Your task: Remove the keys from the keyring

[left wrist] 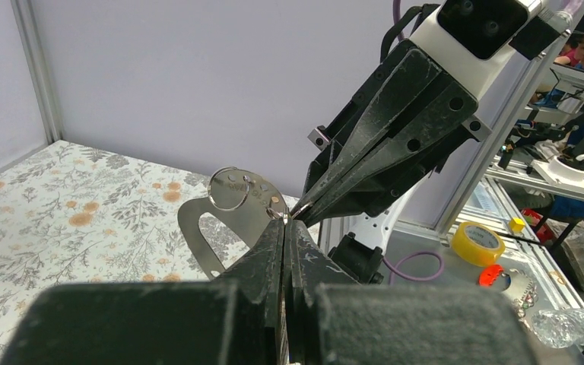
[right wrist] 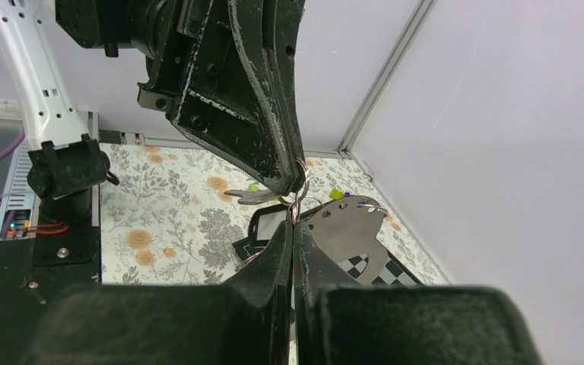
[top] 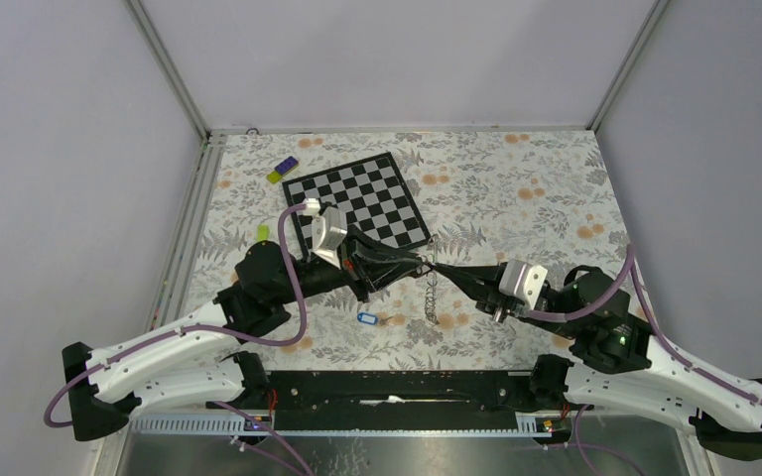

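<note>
Both grippers meet tip to tip above the table. My left gripper (top: 419, 264) (left wrist: 287, 221) is shut on a thin wire ring of the keyring (left wrist: 282, 214). My right gripper (top: 441, 268) (right wrist: 293, 219) is shut on the same ring cluster (right wrist: 294, 207) from the opposite side. From the rings hang a silvery key (right wrist: 254, 196), a flat grey metal plate (right wrist: 347, 226) (left wrist: 198, 228) carrying its own ring (left wrist: 228, 188), a black tag with a white label (right wrist: 274, 223), and a short chain (top: 432, 297). A small blue tag (top: 365, 318) lies on the table below, apart from both grippers.
A chessboard (top: 359, 198) lies behind the grippers. A purple and yellow block (top: 283, 170) sits at the back left, and a small green item (top: 263, 234) is near the left arm. Metal frame posts and grey walls enclose the floral table (top: 516, 188).
</note>
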You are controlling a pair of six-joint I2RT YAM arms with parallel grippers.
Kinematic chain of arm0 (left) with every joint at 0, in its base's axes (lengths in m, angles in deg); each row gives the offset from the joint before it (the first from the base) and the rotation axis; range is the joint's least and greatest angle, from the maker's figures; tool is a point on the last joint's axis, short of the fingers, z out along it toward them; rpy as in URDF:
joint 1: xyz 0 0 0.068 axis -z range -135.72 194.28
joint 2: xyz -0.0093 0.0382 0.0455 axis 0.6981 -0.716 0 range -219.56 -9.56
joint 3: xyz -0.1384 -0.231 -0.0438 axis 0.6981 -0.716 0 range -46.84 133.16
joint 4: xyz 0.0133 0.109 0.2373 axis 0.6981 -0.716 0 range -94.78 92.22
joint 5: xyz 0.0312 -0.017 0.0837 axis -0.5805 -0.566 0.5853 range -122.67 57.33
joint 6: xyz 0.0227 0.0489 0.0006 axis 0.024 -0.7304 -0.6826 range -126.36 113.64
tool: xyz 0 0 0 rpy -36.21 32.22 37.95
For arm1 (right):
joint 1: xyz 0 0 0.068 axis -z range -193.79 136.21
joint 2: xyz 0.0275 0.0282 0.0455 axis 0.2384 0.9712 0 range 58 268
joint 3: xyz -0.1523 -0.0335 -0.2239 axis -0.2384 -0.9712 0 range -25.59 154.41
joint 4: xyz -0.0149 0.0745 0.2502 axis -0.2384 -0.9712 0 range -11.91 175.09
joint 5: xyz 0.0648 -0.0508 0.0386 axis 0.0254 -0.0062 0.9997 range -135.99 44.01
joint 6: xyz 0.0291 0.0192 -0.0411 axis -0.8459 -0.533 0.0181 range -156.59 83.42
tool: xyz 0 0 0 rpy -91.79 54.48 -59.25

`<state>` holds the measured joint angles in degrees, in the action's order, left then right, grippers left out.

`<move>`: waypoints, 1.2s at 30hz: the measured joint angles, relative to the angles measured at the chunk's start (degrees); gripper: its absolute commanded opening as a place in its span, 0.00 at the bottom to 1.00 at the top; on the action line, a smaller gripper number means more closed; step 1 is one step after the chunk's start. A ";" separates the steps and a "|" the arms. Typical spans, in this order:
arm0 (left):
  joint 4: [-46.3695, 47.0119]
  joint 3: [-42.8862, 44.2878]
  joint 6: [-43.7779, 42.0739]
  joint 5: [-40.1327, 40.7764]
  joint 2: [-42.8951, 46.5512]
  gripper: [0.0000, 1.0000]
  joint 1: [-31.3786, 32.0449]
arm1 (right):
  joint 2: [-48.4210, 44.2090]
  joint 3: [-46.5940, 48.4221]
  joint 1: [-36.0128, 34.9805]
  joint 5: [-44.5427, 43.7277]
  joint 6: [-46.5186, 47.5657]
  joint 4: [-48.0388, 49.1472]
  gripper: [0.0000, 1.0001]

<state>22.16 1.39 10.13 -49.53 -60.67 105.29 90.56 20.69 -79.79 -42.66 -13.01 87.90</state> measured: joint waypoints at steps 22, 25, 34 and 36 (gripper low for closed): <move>0.63 0.94 1.16 -2.45 -1.55 0.00 -0.02 | -1.55 -3.89 0.00 1.86 6.73 7.08 0.00; 0.66 0.94 1.38 -2.47 -1.64 0.00 -0.02 | -1.95 -5.18 0.00 1.64 6.93 9.49 0.00; 0.52 0.96 1.42 -2.45 -2.03 0.00 -0.02 | -3.89 -9.01 0.00 0.13 7.08 15.54 0.00; 0.61 1.09 1.42 -2.47 -2.03 0.00 0.04 | -4.31 -9.18 0.00 0.13 7.08 15.96 0.00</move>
<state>22.77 2.48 11.55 -52.00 -62.70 105.33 86.25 11.51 -79.79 -42.53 -5.93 103.85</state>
